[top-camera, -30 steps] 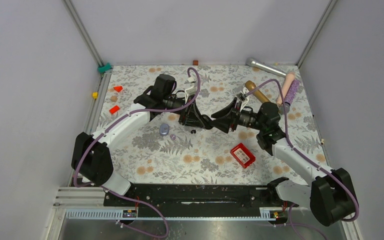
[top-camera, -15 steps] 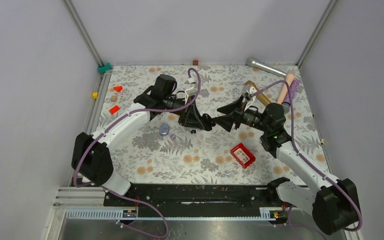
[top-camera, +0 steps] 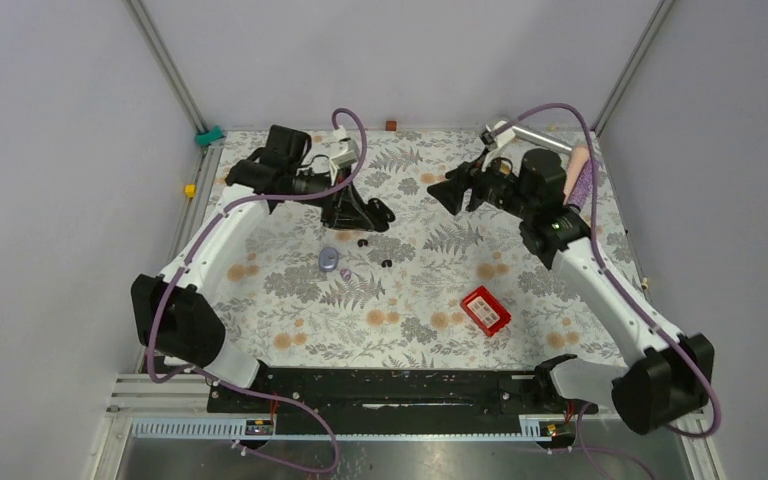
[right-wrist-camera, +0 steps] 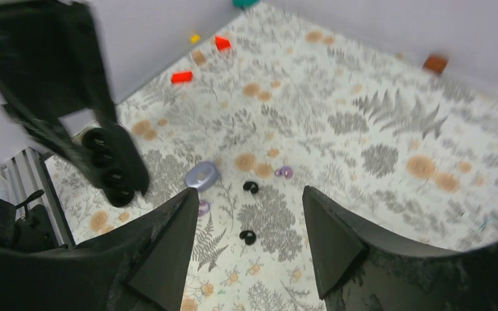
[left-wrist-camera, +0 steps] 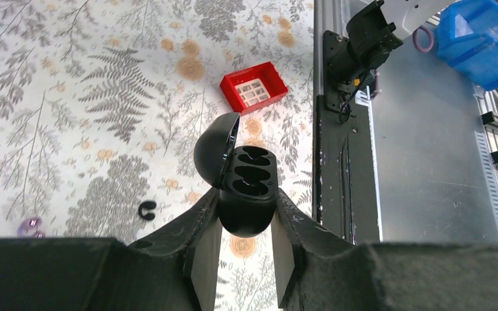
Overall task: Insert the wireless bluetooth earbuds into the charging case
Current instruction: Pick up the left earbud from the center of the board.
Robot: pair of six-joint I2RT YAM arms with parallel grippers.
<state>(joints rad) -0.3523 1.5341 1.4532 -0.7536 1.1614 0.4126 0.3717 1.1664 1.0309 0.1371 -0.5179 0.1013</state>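
Note:
My left gripper (left-wrist-camera: pixel 246 202) is shut on the black charging case (left-wrist-camera: pixel 243 188), whose lid stands open over two empty sockets. From above, that left gripper (top-camera: pixel 372 212) holds the case (top-camera: pixel 378 210) over the back left of the mat. Two black earbuds (top-camera: pixel 363 243) (top-camera: pixel 386 263) lie loose on the mat, also seen as black earbuds (right-wrist-camera: pixel 251 187) (right-wrist-camera: pixel 248 237) from the right wrist. Pale purple earbuds (right-wrist-camera: pixel 284 172) (right-wrist-camera: pixel 203 207) lie near a closed purple case (top-camera: pixel 329 260). My right gripper (top-camera: pixel 448 192) hangs open and empty to the right, above the mat.
A red bin (top-camera: pixel 485 310) sits front right. A metal cylinder (top-camera: pixel 535 135) and a pink roller (top-camera: pixel 580 175) lie at the back right. Small red blocks (right-wrist-camera: pixel 181 77) (right-wrist-camera: pixel 222 43) rest by the left wall, a brown block (top-camera: pixel 391 125) at the back edge.
The two grippers met at the mat's middle and have drawn apart. The left swung back-left still holding the case; the right rose back-right and its jaws widened.

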